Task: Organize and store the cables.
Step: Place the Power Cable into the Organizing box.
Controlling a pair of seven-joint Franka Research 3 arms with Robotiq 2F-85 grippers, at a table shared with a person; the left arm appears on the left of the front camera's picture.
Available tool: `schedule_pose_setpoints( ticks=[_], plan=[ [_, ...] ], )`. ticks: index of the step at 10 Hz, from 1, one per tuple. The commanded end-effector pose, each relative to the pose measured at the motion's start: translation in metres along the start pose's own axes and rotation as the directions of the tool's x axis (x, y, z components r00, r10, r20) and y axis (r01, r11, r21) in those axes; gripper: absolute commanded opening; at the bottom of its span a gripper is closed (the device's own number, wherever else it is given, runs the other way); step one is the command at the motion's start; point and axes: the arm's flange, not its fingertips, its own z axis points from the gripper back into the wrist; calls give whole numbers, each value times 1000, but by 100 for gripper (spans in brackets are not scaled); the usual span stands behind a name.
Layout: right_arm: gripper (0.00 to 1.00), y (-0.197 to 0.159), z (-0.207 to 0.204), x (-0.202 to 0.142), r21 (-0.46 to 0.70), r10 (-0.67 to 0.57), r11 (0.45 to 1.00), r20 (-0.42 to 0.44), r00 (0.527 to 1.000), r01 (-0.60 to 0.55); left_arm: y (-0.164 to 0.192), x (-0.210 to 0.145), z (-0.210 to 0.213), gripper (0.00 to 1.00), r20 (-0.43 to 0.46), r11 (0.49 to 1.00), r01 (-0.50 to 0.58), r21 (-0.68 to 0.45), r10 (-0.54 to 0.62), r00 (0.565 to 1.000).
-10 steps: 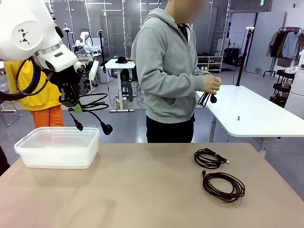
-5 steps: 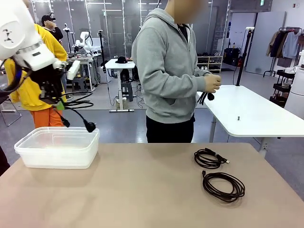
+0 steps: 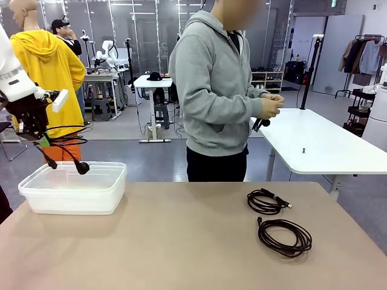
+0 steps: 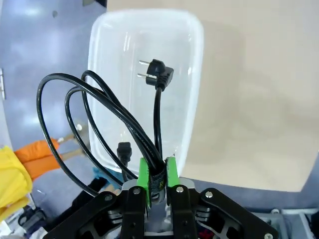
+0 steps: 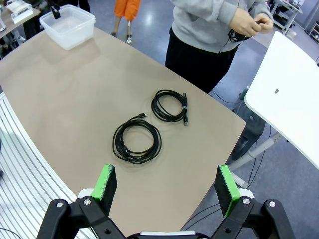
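Left gripper point(image 4: 157, 167) has swung out left and now hangs above the clear plastic tub point(image 3: 72, 202), jaws clamped on a looped power cord point(image 4: 157, 114), its plug point(image 4: 158, 69) dangling. Right gripper point(image 5: 166, 174) gapes wide, empty, high over two coiled cables point(image 5: 118, 142).

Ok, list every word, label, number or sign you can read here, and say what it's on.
No text can be read in these pictures.
Green sign high at the back: too small to read.
Plastic tub, power cord in the left gripper, small coiled cord and large coiled cord on the table: no print showing.
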Motion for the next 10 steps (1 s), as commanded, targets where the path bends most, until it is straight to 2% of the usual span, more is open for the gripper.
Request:
schedule_pose_setpoints(
  ticks=[1,3,6,9,10],
  plan=[
    [100,0,0,-1,1,-2,1000,1,1000,2,13,-7,-16,16,-55,998,-56,26,57,997],
    [100,0,0,-1,1,-2,1000,1,1000,2,14,-20,-38,16,-37,996,-85,7,85,996],
    [100,0,0,-1,1,-2,1000,1,1000,2,5,-42,-74,16,-90,992,-128,-6,127,988],
    [100,0,0,-1,1,-2,1000,1,1000,2,-9,-48,-114,16,-103,986,-161,-42,155,982],
    [100,0,0,-1,1,-2,1000,1,1000,2,-14,-49,-126,16,-65,981,-182,-61,178,982]
  ],
)
